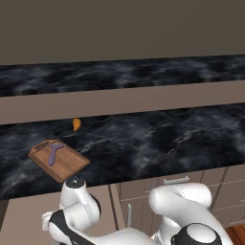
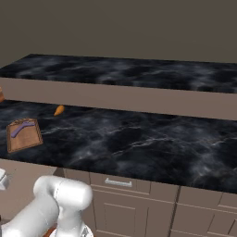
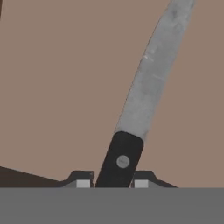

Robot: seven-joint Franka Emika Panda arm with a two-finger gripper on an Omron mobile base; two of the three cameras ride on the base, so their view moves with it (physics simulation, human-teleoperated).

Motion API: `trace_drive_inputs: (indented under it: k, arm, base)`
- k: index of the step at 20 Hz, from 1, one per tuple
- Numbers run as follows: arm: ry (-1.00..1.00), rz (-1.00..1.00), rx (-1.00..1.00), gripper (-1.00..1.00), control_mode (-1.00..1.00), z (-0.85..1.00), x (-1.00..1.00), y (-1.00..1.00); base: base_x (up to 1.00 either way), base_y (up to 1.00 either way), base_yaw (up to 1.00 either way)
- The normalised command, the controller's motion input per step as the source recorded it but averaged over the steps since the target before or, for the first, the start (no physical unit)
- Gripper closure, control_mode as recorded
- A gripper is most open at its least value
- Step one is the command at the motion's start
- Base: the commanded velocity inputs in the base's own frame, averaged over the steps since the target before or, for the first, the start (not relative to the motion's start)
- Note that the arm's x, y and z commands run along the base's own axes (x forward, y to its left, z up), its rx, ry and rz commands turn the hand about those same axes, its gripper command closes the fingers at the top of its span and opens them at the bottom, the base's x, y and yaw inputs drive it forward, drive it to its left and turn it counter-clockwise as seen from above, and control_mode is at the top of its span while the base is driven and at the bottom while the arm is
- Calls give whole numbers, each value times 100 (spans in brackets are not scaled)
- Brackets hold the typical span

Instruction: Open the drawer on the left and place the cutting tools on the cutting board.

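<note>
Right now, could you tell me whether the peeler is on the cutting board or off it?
On it: the purple peeler lies flat on the cutting board on the counter, as the right base view also shows.

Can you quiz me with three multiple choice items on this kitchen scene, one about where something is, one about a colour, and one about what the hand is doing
1. Where does the peeler lie?
A. on the cutting board
B. on the bare counter
C. on the floor

2. What colour is the knife's handle?
A. purple
B. black
C. orange

3. How do the hand's fingers stand at the knife?
A. wide apart, far from it
B. close on either side of its handle
C. clamped on the blade tip

Answers:
1 A: the purple peeler rests on the cutting board.
2 B: in the hand view the knife has a black handle with a silver rivet.
3 B: the hand has a fingertip just beside each side of the handle.
</note>
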Motion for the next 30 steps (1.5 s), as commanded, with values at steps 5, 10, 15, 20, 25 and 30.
trace_drive_inputs:
  k: [5, 10, 15, 20, 25, 30]
  arm:
    - [0, 0, 7, 100, -100, 88, -46, 0]
    - [0, -1, 3, 100, -100, 90, -54, -9]
    - [0, -8, 0, 100, -100, 98, -22, -37]
    - [0, -15, 0, 100, -100, 91, 2, -48]
    - [0, -19, 0, 100, -100, 75, 44, -48]
    - [2, -20, -2, 100, -100, 48, 85, -47]
  base:
    - [0, 0, 0]
    - [0, 0, 0]
    - [0, 0, 0]
    - [0, 0, 0]
    - [0, 0, 0]
    - [0, 0, 0]
